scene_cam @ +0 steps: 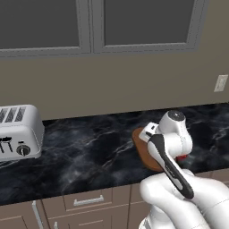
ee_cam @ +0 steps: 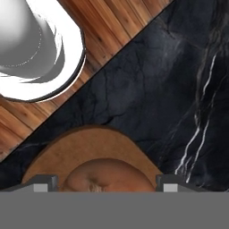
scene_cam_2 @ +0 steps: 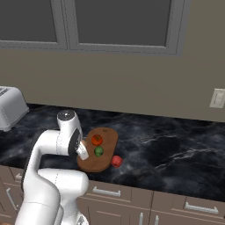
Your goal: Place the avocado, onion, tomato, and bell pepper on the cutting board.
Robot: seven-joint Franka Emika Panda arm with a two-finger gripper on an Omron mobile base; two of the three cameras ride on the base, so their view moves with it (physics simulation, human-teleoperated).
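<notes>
Jaws over black marble counter [scene_cam_2: 176,145] — kitchen

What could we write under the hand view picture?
Gripper with open jaws on either side of the onion, above the cutting board.

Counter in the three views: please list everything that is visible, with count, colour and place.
cutting board: one, brown wood, on the counter near its front edge
tomato: one, orange-red, on the board
avocado: one, dark green, on the board, nearer the front than the tomato
onion: one, peach-tan, over the board, between the finger tips
bell pepper: one, red, on the counter beside the board
toaster: one, silver, on the counter at far left
counter: one, black marble
wall outlet: one, white, wall at right
arm: one, white
gripper: one, dark tips, open, either side of the onion
</notes>
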